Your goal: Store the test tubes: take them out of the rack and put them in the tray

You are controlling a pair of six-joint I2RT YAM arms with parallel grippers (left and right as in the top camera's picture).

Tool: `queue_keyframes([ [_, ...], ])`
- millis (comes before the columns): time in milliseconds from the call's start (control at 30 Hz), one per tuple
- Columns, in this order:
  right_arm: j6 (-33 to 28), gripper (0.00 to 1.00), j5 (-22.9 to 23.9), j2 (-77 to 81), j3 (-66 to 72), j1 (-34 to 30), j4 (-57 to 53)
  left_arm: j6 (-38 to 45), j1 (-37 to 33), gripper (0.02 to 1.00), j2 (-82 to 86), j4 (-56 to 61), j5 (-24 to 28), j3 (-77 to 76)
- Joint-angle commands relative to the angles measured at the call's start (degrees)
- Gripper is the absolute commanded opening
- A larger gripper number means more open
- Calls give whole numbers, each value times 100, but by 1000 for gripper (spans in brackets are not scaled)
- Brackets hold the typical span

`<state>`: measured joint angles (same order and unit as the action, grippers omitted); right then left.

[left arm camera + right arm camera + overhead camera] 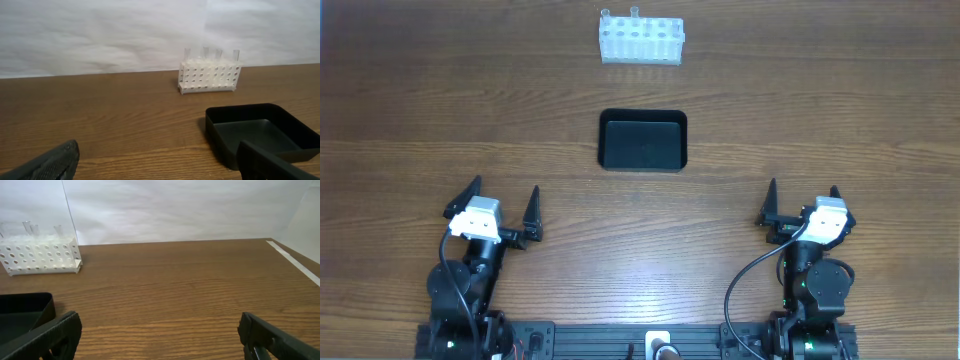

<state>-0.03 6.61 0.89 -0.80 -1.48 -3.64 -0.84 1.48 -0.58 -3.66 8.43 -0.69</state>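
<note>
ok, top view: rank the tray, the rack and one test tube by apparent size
1. tray: largest
2. rack: close to the tray, slightly smaller
3. test tube: by far the smallest, seen mostly end-on

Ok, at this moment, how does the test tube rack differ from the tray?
The test tube rack is white and perforated, while the tray is black with plain walls. The rack holds upright test tubes; the tray is empty. The rack stands taller and farther from the arms, and the tray is low and nearer. Both rest on the wooden table, roughly in line at its middle.
</note>
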Motion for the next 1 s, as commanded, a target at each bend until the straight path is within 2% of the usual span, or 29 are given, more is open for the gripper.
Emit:
queue_keyframes([
  [33, -26, 991, 52, -59, 52, -37, 15, 85, 13, 1000, 22, 2, 70, 35],
  [167, -26, 991, 52, -59, 52, -37, 15, 83, 17, 1000, 13, 170, 31, 35],
  [400, -26, 991, 52, -59, 52, -37, 15, 85, 55, 998, -1217, 1598, 28, -501],
  [833, -26, 993, 52, -59, 52, -37, 15, -197, 551, 998, -6161, 1626, 81, -4507],
  [1000, -26, 991, 52, -59, 52, -37, 13, -245, 1016, 998, -7785, 1375, -568, -5877],
])
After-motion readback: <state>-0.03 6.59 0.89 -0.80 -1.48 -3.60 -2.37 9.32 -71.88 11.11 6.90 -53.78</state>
